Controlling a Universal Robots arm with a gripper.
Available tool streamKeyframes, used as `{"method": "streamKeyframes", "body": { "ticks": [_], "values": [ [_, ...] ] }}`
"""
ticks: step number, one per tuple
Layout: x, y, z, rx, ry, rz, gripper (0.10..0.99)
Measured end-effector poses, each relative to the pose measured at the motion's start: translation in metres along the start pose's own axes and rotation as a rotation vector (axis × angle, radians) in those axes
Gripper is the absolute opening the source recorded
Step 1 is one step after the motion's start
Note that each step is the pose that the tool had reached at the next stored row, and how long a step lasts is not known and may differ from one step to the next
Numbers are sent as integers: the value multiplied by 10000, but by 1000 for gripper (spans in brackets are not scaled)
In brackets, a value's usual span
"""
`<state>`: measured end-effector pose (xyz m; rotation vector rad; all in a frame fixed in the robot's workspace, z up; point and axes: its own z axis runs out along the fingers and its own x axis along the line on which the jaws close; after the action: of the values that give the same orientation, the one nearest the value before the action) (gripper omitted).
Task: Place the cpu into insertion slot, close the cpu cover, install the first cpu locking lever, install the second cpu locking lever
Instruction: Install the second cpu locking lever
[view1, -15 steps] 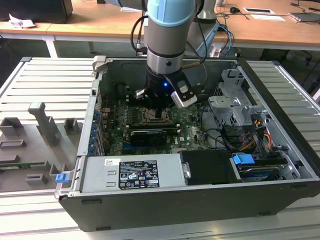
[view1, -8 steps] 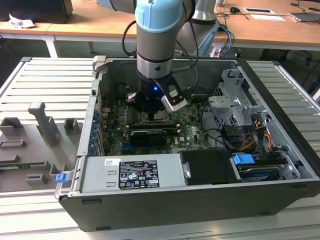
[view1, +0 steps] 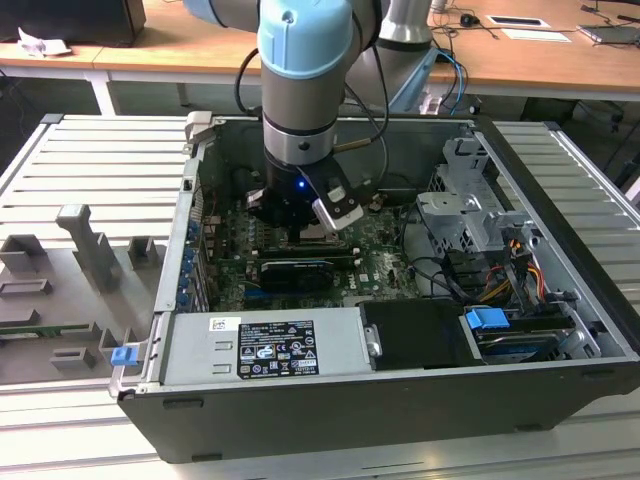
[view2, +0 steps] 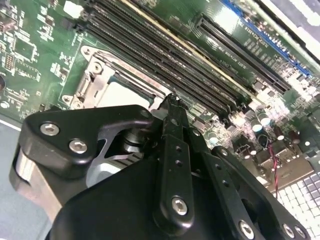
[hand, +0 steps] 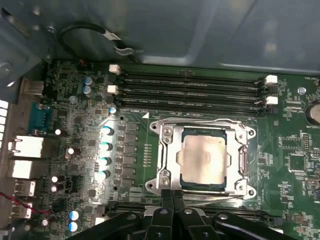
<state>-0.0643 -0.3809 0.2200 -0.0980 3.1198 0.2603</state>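
1. In the exterior view, the arm reaches down into an open computer case (view1: 560, 300), and its gripper (view1: 300, 232) hangs low over the green motherboard (view1: 385, 262).
2. In the first wrist view, the cpu (hand: 205, 157) lies flat in the insertion slot (hand: 187, 185), silvery-beige top facing up.
3. The cpu cover (hand: 167, 155) lies closed over the socket, its frame surrounding the chip.
4. The gripper (hand: 173, 197) sits at the socket's edge, beside one bank of memory slots.
5. Its two black fingertips (hand: 166, 200) are pressed together, nothing visible between them.
6. In the second wrist view, the fingers (view2: 172, 120) stand just above the cover's edge (view2: 95, 80); contact cannot be judged.
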Motion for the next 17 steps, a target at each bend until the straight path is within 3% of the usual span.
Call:
{"method": "streamKeyframes", "body": {
  "ticks": [4, 8, 10, 11, 12, 14, 17],
  "values": [
    [62, -33, 5, -162, -23, -12, 106],
    [95, -113, 6, -414, -43, -17, 106],
    [115, -132, 6, -659, -59, -13, 106],
    [131, -142, 8, -906, -75, -15, 106],
    [134, -151, 19, -995, -81, -15, 106],
    [140, -172, 61, -1093, -88, -14, 106],
    [142, -192, 88, -1137, -89, -13, 106]
  ]
}}
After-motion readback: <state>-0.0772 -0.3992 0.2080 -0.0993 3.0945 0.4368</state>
